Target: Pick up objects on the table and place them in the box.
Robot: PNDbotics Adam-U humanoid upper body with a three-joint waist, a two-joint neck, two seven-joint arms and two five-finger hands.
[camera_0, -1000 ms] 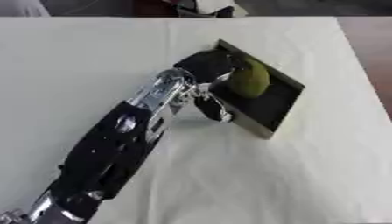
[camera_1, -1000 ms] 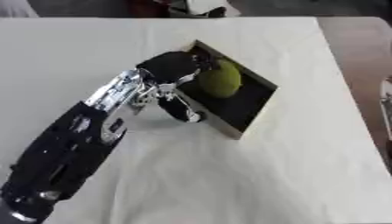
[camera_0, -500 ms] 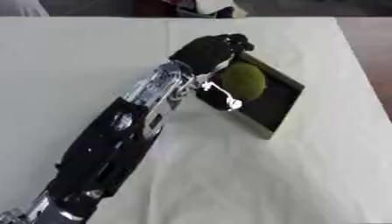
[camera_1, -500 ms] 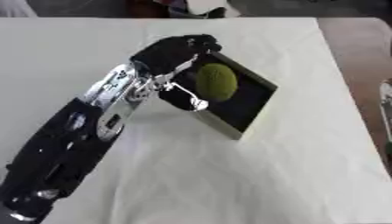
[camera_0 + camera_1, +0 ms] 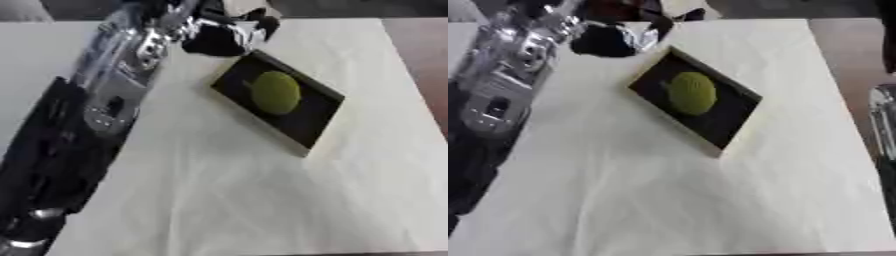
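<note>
While the yellow-green ball (image 5: 276,92) lies inside the dark box (image 5: 312,122), the left hand (image 5: 229,34) sits just beyond the box's far corner; blur hides whether its fingers are open or curled. Clearing away well means lifting high, so nothing nudges the box rim.

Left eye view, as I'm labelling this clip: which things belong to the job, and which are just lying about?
Job:
- green round object, inside the box
- black box
- left hand, raised beyond the box

Just there:
- white cloth over the table
- silvery thing at the right edge
</note>
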